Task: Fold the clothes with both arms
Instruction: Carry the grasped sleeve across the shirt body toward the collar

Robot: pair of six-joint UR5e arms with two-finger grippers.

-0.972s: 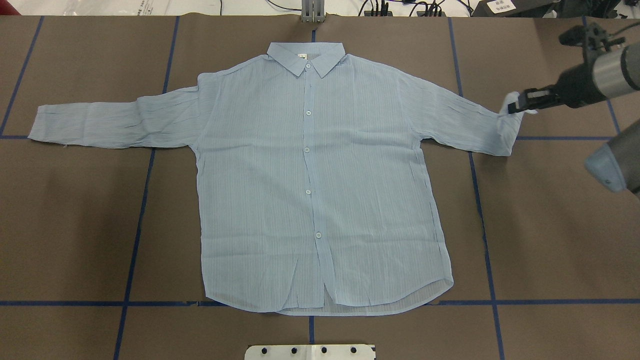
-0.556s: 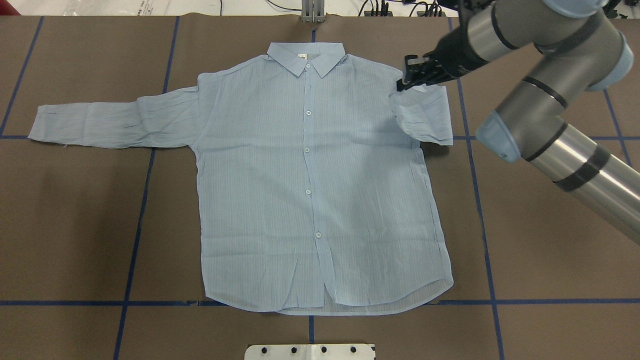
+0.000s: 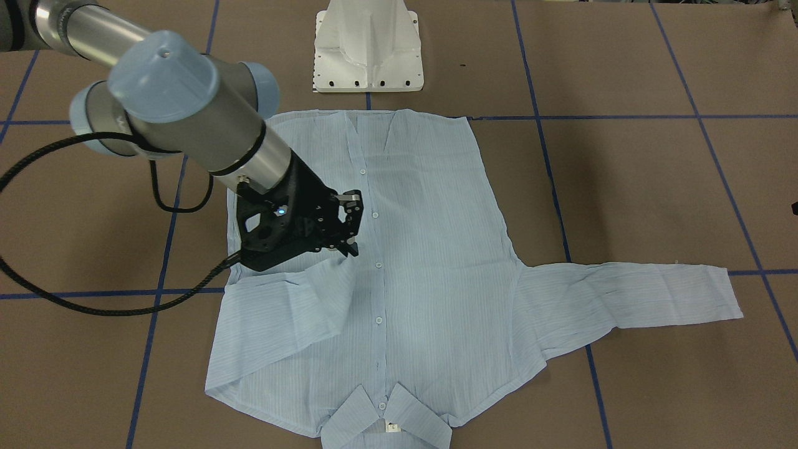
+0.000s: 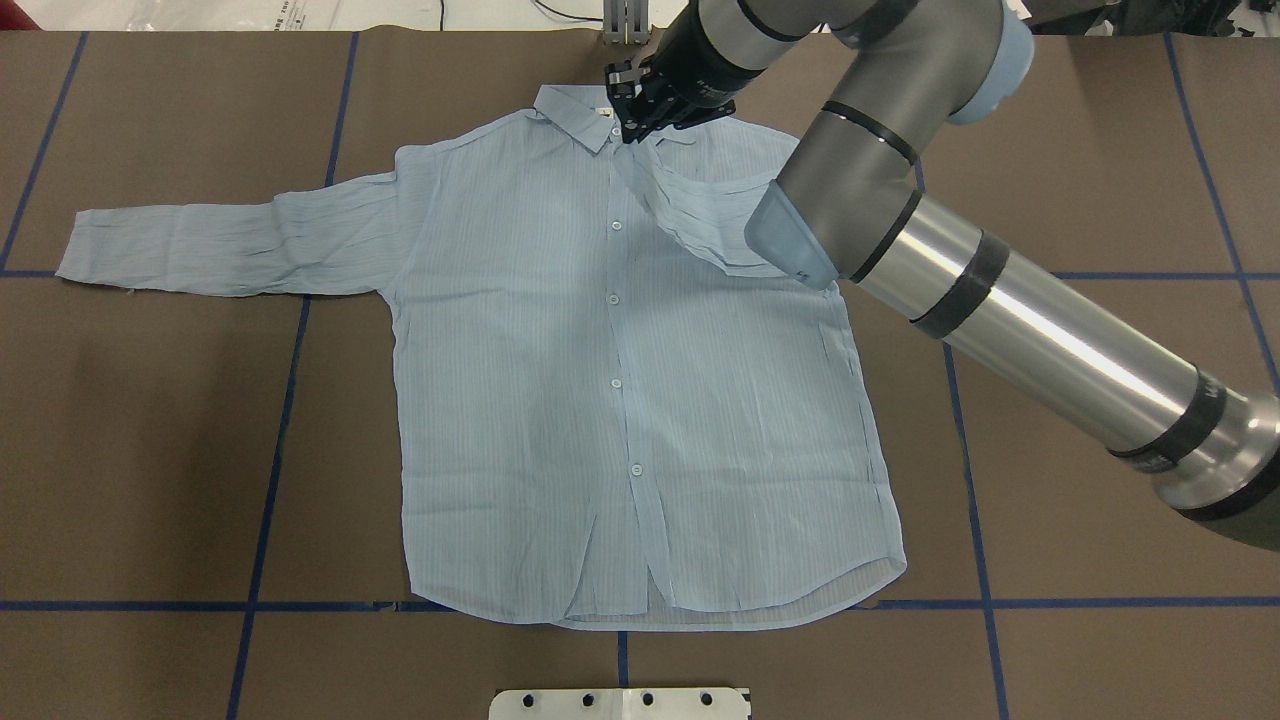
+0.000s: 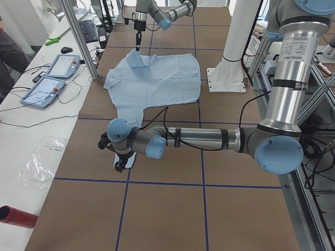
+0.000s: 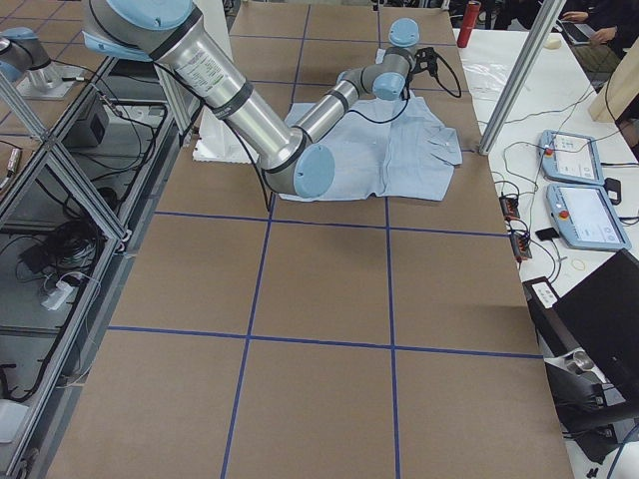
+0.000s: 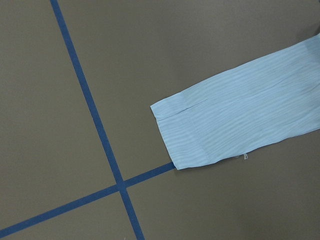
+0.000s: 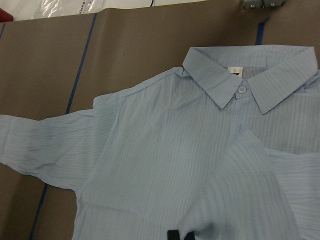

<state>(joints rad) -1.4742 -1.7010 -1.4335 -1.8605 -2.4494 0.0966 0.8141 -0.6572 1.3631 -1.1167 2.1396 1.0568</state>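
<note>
pale blue striped shirt (image 4: 520, 350), brown table (image 4: 150, 450)

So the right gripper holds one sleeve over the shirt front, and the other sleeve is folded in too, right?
No: the other sleeve is not folded in; it lies stretched out flat on the table, as the overhead view shows. The right gripper does hold one sleeve over the shirt front.

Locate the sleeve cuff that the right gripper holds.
In the overhead view the cuff, pinched in the right gripper, is raised above the shirt, beside the collar, just right of its middle.
</note>
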